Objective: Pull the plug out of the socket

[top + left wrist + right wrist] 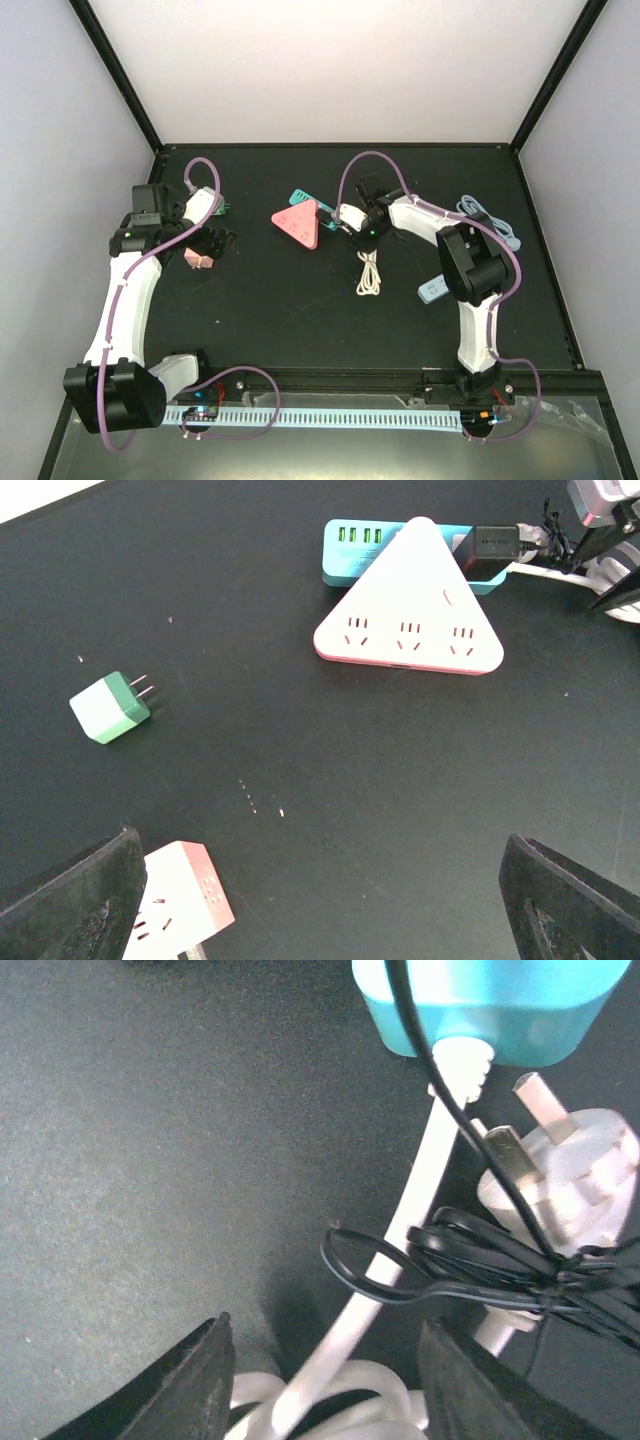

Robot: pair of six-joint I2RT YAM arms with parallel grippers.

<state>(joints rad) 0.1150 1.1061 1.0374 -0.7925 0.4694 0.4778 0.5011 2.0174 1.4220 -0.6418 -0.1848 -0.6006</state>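
A pink triangular socket (297, 224) (410, 615) lies at the middle back of the black mat. A black plug (492, 542) sits against its upper right edge, over a teal strip (350, 550) (490, 1005). Whether the plug is seated in the pink socket or the teal strip I cannot tell. My right gripper (355, 222) (325, 1380) hovers just right of the socket, jaws apart astride the strip's white cable (420, 1190). Beside it lie a white pronged plug (565, 1170) and a bundled black cord (480, 1260). My left gripper (210, 245) (320, 910) is wide open over bare mat.
A pink cube adapter (175, 900) (200, 258) lies by my left finger. A green-and-white charger (110, 707) sits farther back. A coiled white cable (370, 272) lies below the right gripper. A light blue block (432, 290) and a blue cable (490, 220) lie at the right.
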